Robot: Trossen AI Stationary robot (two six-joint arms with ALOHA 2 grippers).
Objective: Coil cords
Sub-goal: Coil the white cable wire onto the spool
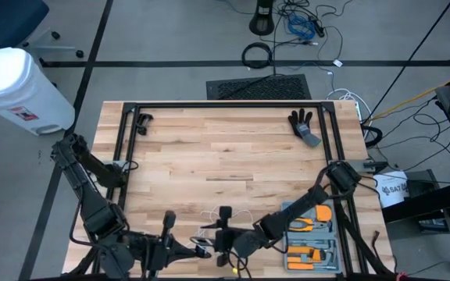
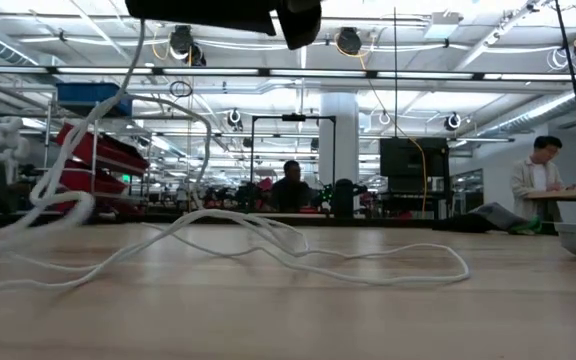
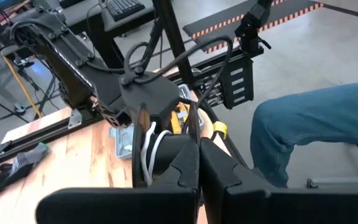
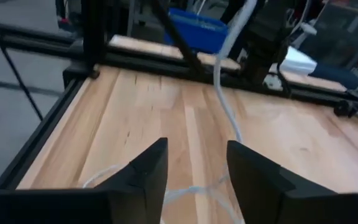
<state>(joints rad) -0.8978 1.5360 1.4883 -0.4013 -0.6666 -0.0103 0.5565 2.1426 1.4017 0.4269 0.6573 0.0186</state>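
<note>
The white cord [image 2: 268, 245] lies in loose loops on the wooden table near its front edge [image 1: 233, 215]. One length [image 4: 225, 68] rises from the table to my left gripper [image 4: 266, 31], which is shut and held above the table near the front edge [image 1: 198, 251]. My right gripper [image 4: 194, 171] faces it from the right, low over the table and open [image 1: 219, 232]. A loop of cord [image 4: 191, 186] lies on the wood between and below its fingers, untouched. My left gripper is shut on the white cord, whose strands [image 3: 149, 149] show just past its fingertips. The fingers themselves hide the exact place of contact. The gripper points nearly level toward the table's right. The cord hangs slack below it, and the rest lies on the table.
A grey tray of orange-handled tools [image 1: 315, 234] sits at the near right. A black glove [image 1: 303, 125] lies at the far right. A black frame [image 1: 225, 105] runs round the table. A person's leg in jeans [image 3: 316, 130] is beside the table's front right.
</note>
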